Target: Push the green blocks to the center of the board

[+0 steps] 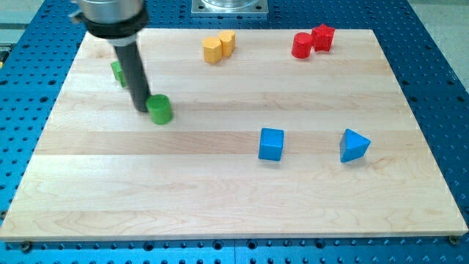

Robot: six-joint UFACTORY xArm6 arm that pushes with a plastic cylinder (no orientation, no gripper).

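Camera view: my tip [141,110] sits touching the green cylinder [160,109] at its 9 o'clock, far left of the tabletop [220,191]. A second green block [116,71], shape unclear, hides behind the rod at 11 o'clock. End effector is a bare rod, nothing to open or close. Risk: an off-centre push lets the cylinder roll off the tip. No containers present.
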